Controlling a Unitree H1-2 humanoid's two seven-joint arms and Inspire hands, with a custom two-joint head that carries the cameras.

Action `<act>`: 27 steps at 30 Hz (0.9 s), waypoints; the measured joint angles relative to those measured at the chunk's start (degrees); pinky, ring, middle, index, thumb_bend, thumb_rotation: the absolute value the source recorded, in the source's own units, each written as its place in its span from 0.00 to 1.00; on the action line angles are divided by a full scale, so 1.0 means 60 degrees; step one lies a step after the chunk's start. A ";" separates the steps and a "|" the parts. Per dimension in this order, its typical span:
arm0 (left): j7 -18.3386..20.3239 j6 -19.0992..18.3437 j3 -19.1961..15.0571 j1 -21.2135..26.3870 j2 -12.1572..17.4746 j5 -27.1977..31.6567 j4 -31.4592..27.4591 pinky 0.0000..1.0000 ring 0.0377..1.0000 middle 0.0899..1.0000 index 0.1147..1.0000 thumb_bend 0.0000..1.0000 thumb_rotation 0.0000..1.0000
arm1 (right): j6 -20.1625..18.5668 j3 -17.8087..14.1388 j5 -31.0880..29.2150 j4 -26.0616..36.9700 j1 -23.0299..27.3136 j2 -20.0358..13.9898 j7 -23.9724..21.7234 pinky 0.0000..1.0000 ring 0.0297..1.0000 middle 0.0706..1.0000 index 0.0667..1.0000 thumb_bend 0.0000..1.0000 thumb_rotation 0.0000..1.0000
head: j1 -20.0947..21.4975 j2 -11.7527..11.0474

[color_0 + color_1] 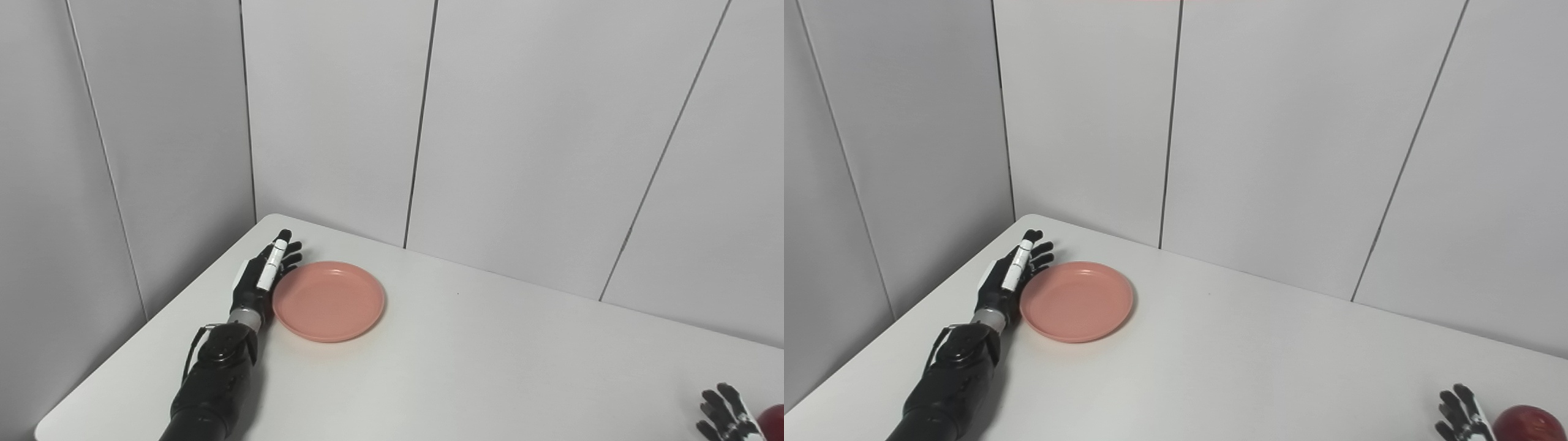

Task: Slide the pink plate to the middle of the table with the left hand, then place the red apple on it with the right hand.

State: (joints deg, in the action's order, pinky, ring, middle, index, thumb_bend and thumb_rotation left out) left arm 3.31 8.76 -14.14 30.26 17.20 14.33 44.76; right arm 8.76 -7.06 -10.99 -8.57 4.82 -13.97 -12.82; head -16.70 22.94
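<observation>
The pink plate (328,300) lies flat and bare on the white table (490,355), toward its far left corner. My left hand (264,269) rests open right beside the plate's left rim, fingers straight and pointing away from me, touching or nearly touching the rim. At the bottom right corner lies the red apple (1528,422), cut off by the picture's edge. My right hand (1461,416) is just left of the apple, fingers spread and open, holding nothing; only its fingers show.
Grey panelled walls (520,135) stand close behind the table's far edge and left side. The table's rounded far left corner (272,217) is just beyond my left fingertips.
</observation>
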 measured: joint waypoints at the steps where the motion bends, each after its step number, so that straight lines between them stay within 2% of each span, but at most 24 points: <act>1: 0.0013 -0.0092 0.0020 -0.0034 -0.0041 -0.0003 -0.0125 0.87 0.85 0.84 0.86 0.69 0.85 | -0.0031 -0.0001 -0.0002 -0.0001 0.0000 -0.0001 -0.0001 0.95 0.96 0.94 0.97 0.89 1.00 | 0.0015 0.0015; 13: 0.0015 -0.0528 0.0348 -0.0390 -0.0112 -0.0305 -0.0974 0.85 0.84 0.83 0.86 0.70 0.87 | -0.0284 0.0013 -0.0005 0.0249 -0.0146 0.0064 -0.0002 0.97 0.97 0.94 0.98 0.86 1.00 | 0.0073 0.0102; 20: 0.0037 -0.0751 0.0629 -0.0697 -0.0390 -0.0413 -0.1652 0.87 0.86 0.86 0.88 0.71 0.88 | -0.0484 0.0015 -0.0004 0.0401 -0.0240 0.0115 0.0031 0.96 0.96 0.93 0.96 0.85 1.00 | 0.0117 0.0146; 27: 0.0360 -0.0583 0.0767 -0.0681 -0.0480 -0.0401 -0.1492 0.92 0.88 0.88 0.90 0.72 0.87 | -0.0652 0.0029 0.0007 0.0610 -0.0363 0.0200 0.0063 0.97 0.97 0.94 0.97 0.84 1.00 | 0.0205 0.0205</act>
State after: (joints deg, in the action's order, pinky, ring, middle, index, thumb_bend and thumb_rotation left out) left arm 5.47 5.26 -9.54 26.18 14.32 11.93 35.81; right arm 4.84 -6.88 -10.95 -4.91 2.64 -12.77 -12.44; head -15.47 24.17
